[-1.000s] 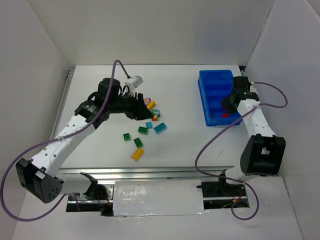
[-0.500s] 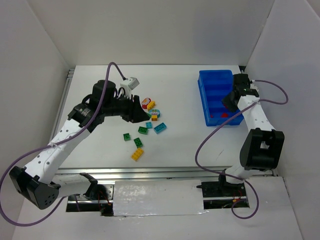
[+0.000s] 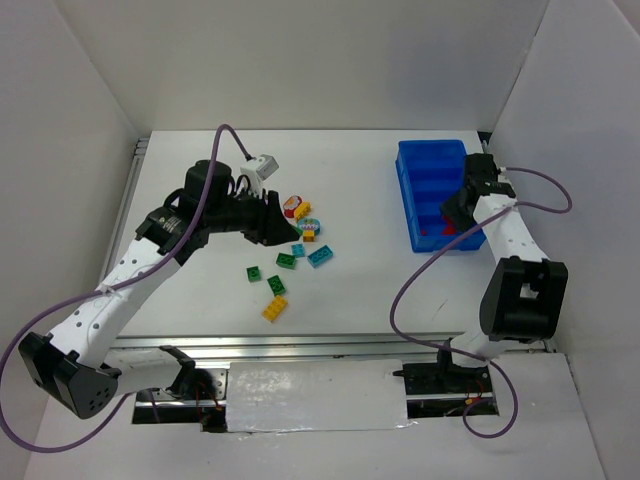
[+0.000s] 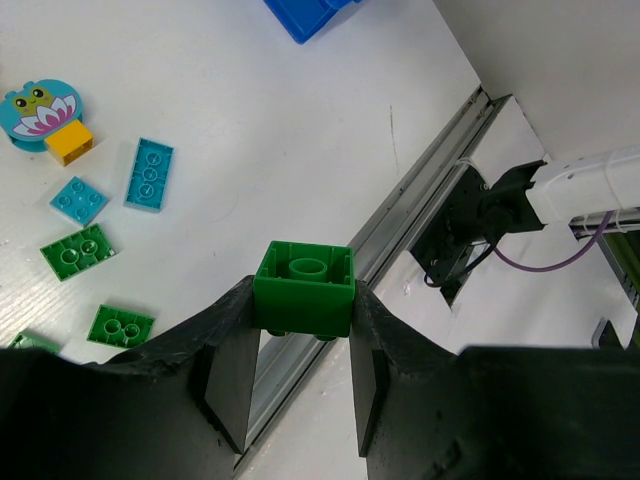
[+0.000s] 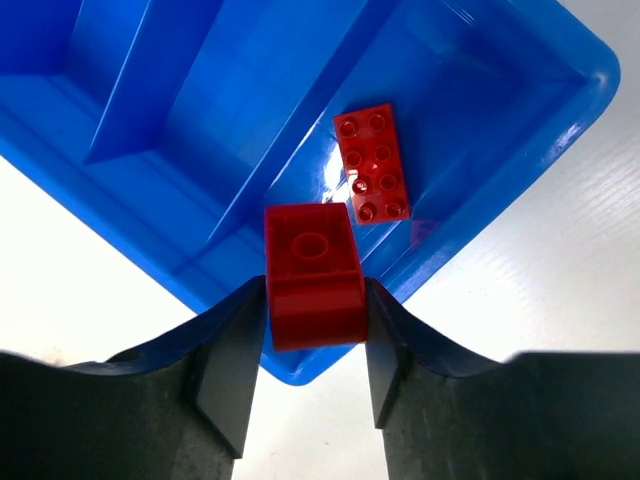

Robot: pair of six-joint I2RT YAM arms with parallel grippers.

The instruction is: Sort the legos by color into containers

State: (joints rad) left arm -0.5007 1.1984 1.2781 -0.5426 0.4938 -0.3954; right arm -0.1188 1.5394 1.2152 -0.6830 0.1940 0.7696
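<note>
My left gripper (image 4: 304,310) is shut on a green lego brick (image 4: 304,290), held above the table left of the loose pile; from above it shows as the left gripper (image 3: 272,222). Loose legos lie below: teal plate (image 4: 150,173), teal square (image 4: 79,199), green plates (image 4: 76,250), a yellow brick (image 3: 274,308). My right gripper (image 5: 315,320) is letting go of a red brick (image 5: 313,275), hanging over the near end compartment of the blue bin (image 5: 200,120). A flat red brick (image 5: 372,163) lies in that compartment. The bin (image 3: 432,190) stands at the right.
A round frog-and-lily piece (image 4: 40,108) on a yellow block (image 4: 69,143) sits with the pile. White walls close in the table on both sides and behind. A metal rail (image 4: 420,180) runs along the table's near edge.
The left arm drew back to the left with the green brick, then held still. The right gripper shifted slightly over the bin's near end, starting to release the red brick.
</note>
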